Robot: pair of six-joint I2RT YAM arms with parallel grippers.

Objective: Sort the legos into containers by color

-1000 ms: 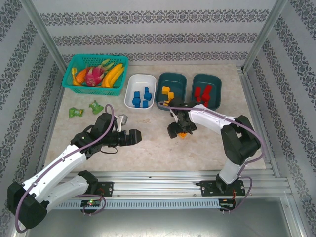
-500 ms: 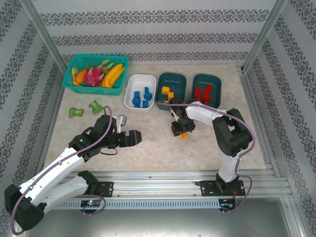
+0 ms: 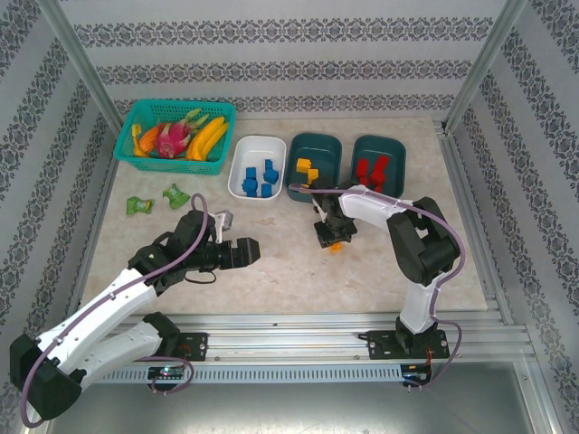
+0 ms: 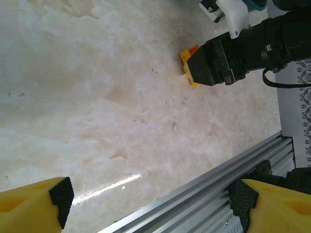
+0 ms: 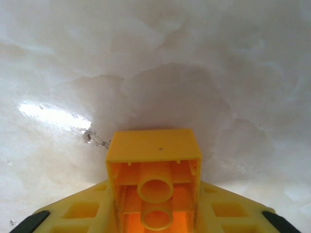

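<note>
Near the middle of the table (image 3: pixel 271 276), the right gripper (image 3: pixel 331 237) pinches the orange lego (image 5: pixel 154 179) lying there. It seems held about its middle, squarely between both fingers; the left gripper (image 4: pixel 150 199) stands wide open, empty.

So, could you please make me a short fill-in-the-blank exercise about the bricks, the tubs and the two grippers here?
1. The white tub holds only ____ bricks.
2. The brick between the fingers of the right gripper is ____.
3. The red bricks lie in the tub farthest to the ____.
4. The left gripper is ____ and holds nothing.

Missing words: blue; orange; right; open.
</note>
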